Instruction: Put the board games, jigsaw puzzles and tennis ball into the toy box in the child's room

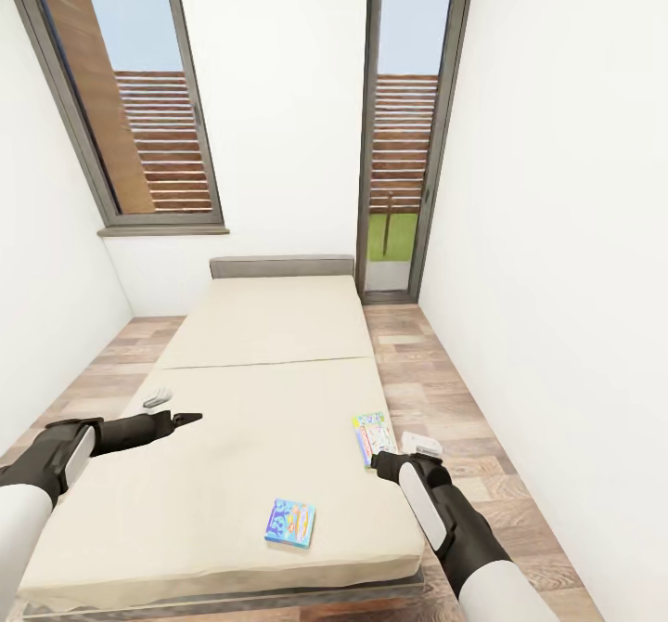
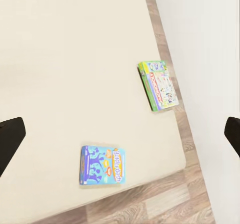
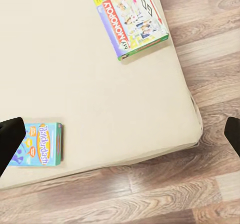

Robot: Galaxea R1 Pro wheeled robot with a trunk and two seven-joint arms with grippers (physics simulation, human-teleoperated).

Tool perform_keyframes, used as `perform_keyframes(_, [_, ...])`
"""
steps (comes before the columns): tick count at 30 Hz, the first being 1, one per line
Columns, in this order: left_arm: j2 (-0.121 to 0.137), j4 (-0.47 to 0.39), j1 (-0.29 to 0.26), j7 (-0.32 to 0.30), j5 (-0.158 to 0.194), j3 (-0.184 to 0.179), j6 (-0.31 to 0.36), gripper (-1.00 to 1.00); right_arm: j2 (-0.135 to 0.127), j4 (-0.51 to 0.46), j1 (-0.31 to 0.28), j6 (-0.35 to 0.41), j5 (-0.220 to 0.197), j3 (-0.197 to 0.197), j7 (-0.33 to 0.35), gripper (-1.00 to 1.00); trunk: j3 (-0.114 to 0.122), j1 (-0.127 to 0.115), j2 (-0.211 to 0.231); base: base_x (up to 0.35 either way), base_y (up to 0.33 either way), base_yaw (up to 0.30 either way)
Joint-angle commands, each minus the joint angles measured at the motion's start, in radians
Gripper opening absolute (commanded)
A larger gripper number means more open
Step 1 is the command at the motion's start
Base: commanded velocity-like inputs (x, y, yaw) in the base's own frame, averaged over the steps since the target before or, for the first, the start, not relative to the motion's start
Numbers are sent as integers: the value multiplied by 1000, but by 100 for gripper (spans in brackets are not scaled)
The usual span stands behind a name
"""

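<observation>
right hand (image 1: 382,461) spread, empty | left hand (image 1: 186,416) spread | green-edged board game (image 1: 373,436) lower right at bed (image 1: 269,325) edge | risk: nudged, slips to floor (image 1: 464,399)

Bed (image 1: 269,371) lying lengthwise ahead, headboard (image 1: 281,266) at far end against wall. Two board games lying on mattress: Balderdash box (image 1: 289,523) near, toward near edge; Monopoly box (image 1: 373,436) farther, right, at mattress right edge. Wood floor (image 1: 464,418) flanking both sides.
</observation>
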Motion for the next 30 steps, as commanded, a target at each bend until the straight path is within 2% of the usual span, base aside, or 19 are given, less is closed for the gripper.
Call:
perform_keyframes(1, [0, 0, -1, -5, 1, 4, 9, 100, 0, -1, -1, 2, -10, 3, -10, 100, -2, 1, -2, 0, 0, 0])
perform_keyframes(12, [1, 1, -1, -100, 0, 5, 9, 100, 1, -1, -1, 0, -10, 3, -10, 100, -2, 1, -2, -13, 47, 0])
perform_keyframes(24, [1, 1, -1, -109, 0, 5, 10, 100, 5, -3, -1, 0, -10, 3, -10, 100, -2, 1, -2, -5, 71, 4])
perform_keyframes(30, [1, 1, -1, -109, 1, 5, 10, 100, 4, -2, -1, 0, -10, 4, -10, 100, -2, 1, -2, 0, 225, 192])
